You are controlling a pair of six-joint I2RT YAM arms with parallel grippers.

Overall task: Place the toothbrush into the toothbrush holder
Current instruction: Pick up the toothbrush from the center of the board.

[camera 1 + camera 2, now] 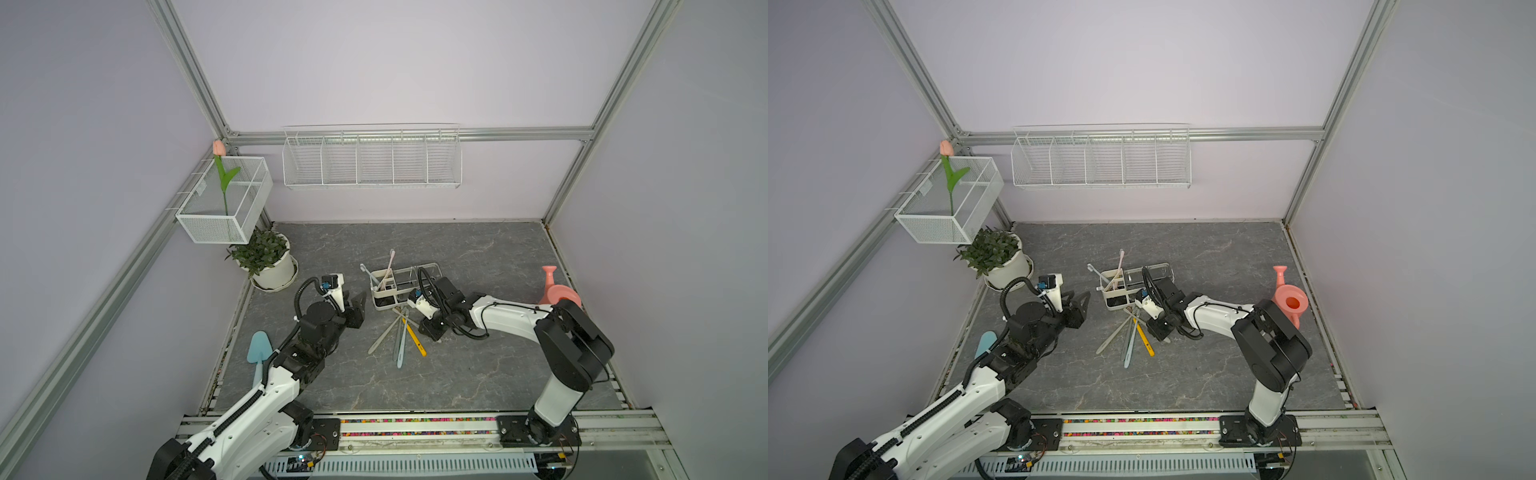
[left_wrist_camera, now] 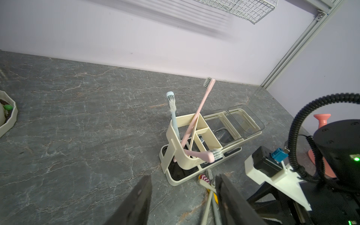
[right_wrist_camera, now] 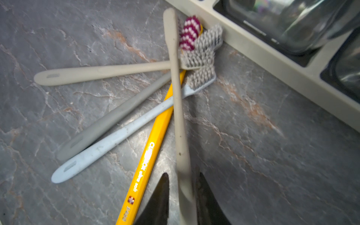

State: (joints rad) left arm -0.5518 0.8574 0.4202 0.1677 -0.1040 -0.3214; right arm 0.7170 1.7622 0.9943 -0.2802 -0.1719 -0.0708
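Observation:
The cream toothbrush holder (image 1: pixel 380 302) (image 1: pixel 1109 305) (image 2: pixel 175 144) stands mid-table, with a pink toothbrush (image 2: pixel 200 109) and a blue one (image 2: pixel 173 116) upright in its divided bin. In front of it lies a pile of toothbrushes (image 1: pixel 399 334), among them a yellow one (image 3: pixel 155 140). My right gripper (image 1: pixel 430 332) (image 3: pixel 182 175) is low over the pile. A beige toothbrush (image 3: pixel 177 97) runs between its fingers, against one of them, and a gap shows at the other. My left gripper (image 1: pixel 359 305) (image 2: pixel 183 176) hangs open and empty, left of the holder.
A potted plant (image 1: pixel 272 266) stands at the back left and a blue trowel (image 1: pixel 259 353) lies beside the left arm. A pink watering can (image 1: pixel 557 291) is at the right edge. A white mesh box (image 1: pixel 224 199) and a wire wall basket (image 1: pixel 372 160) hang above.

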